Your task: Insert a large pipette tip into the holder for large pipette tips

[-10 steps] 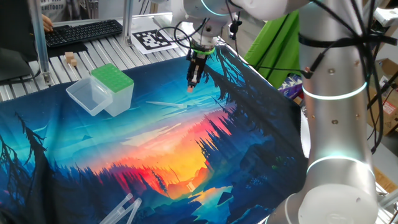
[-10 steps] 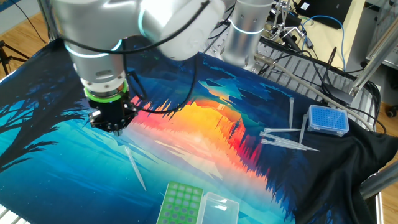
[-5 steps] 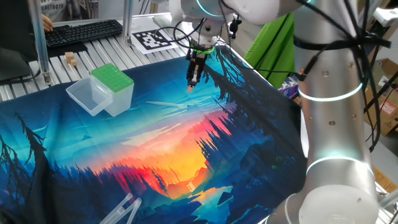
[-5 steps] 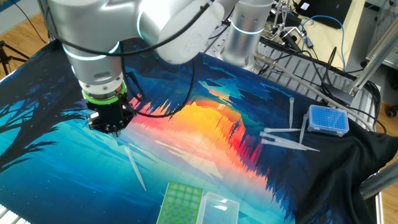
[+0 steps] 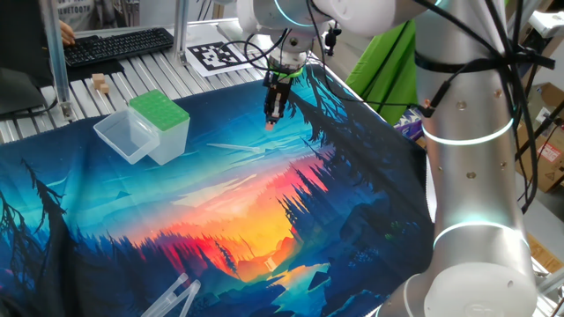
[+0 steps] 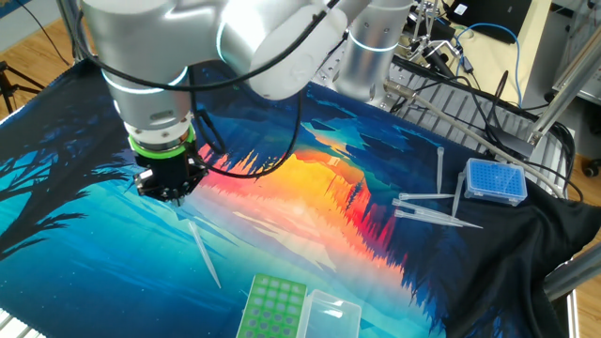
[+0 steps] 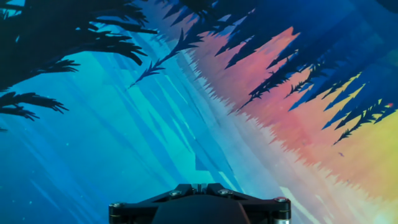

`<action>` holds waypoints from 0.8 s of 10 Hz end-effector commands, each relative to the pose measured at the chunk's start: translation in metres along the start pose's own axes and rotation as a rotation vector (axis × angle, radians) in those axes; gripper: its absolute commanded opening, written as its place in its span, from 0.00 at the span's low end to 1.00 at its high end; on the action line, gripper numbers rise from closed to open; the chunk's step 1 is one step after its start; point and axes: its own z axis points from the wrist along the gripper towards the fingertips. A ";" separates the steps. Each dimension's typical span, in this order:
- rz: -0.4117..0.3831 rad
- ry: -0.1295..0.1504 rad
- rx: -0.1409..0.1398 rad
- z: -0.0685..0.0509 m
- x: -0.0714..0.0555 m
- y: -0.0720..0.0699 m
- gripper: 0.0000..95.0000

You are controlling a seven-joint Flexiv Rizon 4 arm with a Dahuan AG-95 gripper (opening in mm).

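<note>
the big silver robot arm (image 6: 169, 56) blocks much of the printed sunset-forest cloth (image 5: 220, 202) in the other fixed view. the green-topped, frosted-sided tip box with its clear hinged lid (image 5: 160, 123) is cut off at that view's bottom edge. the black two-finger gripper (image 5: 271, 119) points down above the cloth, fingers pressed together on nothing; the hand view shows only its dark housing. the slender translucent pipette tip (image 6: 204, 252) lies faint on the cloth between gripper and box.

Gripper (image 5: 271, 121) shut, empty, above mat (image 5: 220, 202); holder (image 5: 160, 126) far left.
</note>
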 end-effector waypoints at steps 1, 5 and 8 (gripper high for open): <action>0.006 0.008 0.002 0.003 0.001 0.001 0.00; 0.001 0.009 -0.001 0.012 0.006 -0.002 0.00; 0.007 0.009 0.000 0.023 0.010 -0.003 0.00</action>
